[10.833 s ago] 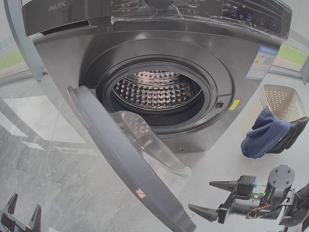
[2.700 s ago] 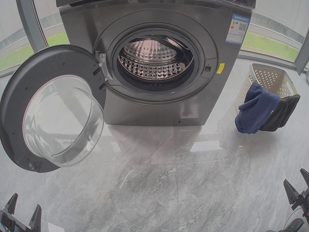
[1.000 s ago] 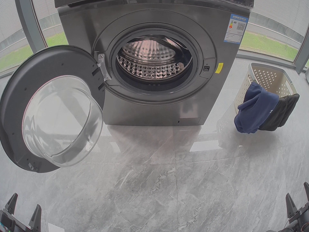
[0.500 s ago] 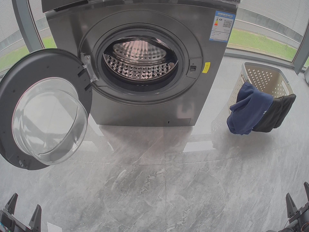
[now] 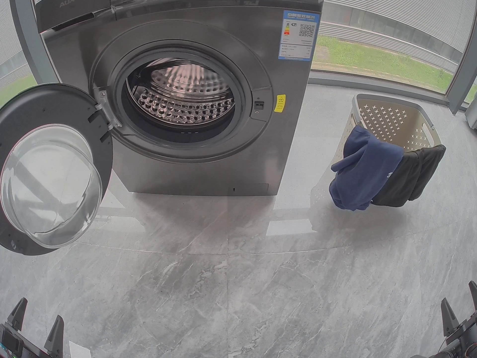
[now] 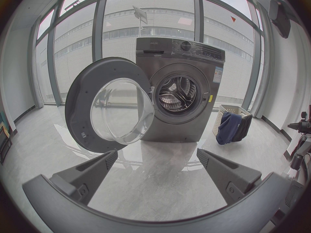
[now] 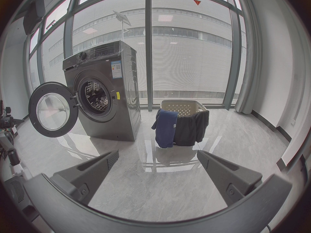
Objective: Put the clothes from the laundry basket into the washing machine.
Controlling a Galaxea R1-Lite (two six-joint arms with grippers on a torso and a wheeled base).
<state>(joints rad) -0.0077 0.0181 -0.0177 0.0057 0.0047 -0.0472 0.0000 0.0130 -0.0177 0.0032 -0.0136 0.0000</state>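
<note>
A navy garment (image 5: 365, 175) and a black garment (image 5: 408, 177) are hanging over the front rim of the beige laundry basket (image 5: 392, 120), which is standing on the grey floor (image 5: 238, 284) right of the washing machine (image 5: 208, 172), whose door (image 5: 49, 108) is open and whose front is carrying a blue-edged label (image 5: 298, 35) and a yellow sticker (image 5: 280, 103), both too small to read, while the left pincer (image 6: 156, 150) and right pincer (image 7: 157, 151) are gaping, released and empty.

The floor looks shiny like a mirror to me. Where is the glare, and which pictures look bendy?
Head view: the glossy grey marble-look floor reflects bright window patches in front of the grey front-loading washing machine. Left and right wrist views: the grey window frames bow outward, fishbowl-style, with dark corners.
</note>
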